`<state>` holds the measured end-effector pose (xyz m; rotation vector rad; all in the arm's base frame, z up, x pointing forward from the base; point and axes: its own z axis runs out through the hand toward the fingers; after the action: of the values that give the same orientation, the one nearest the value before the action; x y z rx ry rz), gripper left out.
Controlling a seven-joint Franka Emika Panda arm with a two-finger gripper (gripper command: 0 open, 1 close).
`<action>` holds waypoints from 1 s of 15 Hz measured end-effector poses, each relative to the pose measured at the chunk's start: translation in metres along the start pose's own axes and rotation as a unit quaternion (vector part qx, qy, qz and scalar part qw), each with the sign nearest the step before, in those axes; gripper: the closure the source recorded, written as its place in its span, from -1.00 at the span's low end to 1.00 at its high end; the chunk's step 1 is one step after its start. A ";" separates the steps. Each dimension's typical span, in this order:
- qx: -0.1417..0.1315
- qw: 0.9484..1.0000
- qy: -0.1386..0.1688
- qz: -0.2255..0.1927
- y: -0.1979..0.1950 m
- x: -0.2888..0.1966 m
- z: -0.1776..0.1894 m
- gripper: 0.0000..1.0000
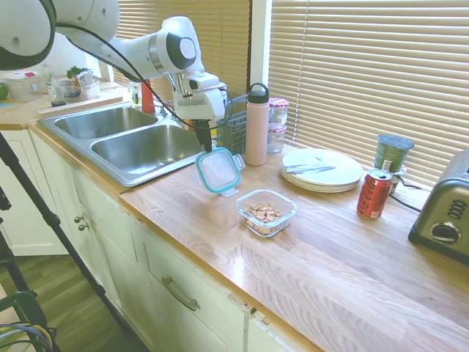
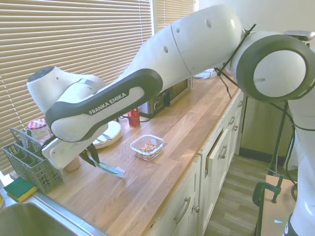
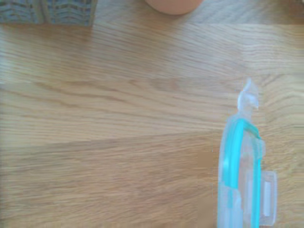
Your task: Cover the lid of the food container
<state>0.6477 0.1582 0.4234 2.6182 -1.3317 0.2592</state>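
My gripper [image 1: 206, 147] is shut on the upper edge of the lid [image 1: 218, 171], a clear rounded-square piece with a teal rim. The lid hangs tilted just above the wooden counter [image 1: 220, 235], near the sink's right edge. The food container [image 1: 266, 213], clear and square with brown nuts inside, stands open on the counter a short way to the right of the lid. From the other side, the gripper [image 2: 92, 158] holds the lid [image 2: 107, 168] low over the wood, left of the container [image 2: 147, 147]. The wrist view shows the lid [image 3: 242, 180] edge-on over wood grain.
A pink bottle [image 1: 256, 125], a grey utensil basket [image 1: 233, 132] and red-lidded jars [image 1: 278, 121] stand behind the lid. White plates [image 1: 321, 169], a red can [image 1: 374, 193], a green jar [image 1: 393, 152] and a toaster [image 1: 445, 220] lie further right. The steel sink [image 1: 139, 143] is left.
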 end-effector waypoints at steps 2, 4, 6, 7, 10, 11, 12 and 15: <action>0.010 1.000 -0.005 0.001 0.015 0.012 -0.007 1.00; 0.015 1.000 -0.008 0.003 0.027 0.021 -0.013 1.00; 0.019 1.000 -0.009 0.002 0.038 0.026 -0.020 1.00; 0.023 1.000 -0.011 0.002 0.044 0.029 -0.023 1.00; 0.033 0.999 -0.016 0.002 0.060 0.039 -0.034 1.00; 0.036 0.999 -0.018 0.002 0.065 0.042 -0.038 1.00; 0.038 0.999 -0.019 0.003 0.070 0.045 -0.040 1.00; 0.047 0.998 -0.027 0.007 0.088 0.059 -0.049 1.00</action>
<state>0.6073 0.0740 0.4925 2.7127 -1.3889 0.2615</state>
